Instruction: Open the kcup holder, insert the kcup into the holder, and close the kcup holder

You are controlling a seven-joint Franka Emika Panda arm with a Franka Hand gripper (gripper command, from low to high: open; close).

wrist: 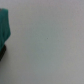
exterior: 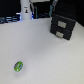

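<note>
One shiny green round kcup (exterior: 18, 65) lies apart from the boxy black kcup holder (exterior: 63, 26); tool state untellable.

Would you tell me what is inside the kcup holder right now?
Nothing inside shows: the kcup holder has both front panels closed, hiding its interior. The kcup lies on the table, apart.

Pale tabletop (exterior: 35, 47); dark cluttered backdrop (exterior: 10, 10).

only a white arm (exterior: 26, 9) segment, upright, and some grey and teal gripper parts visible in the exterior view, cut off by the frame's top. in the wrist view, just a blurred teal piece (wrist: 5, 25) at the edge, perhaps of the gripper; impossible to tell how the jaws stand.
</note>
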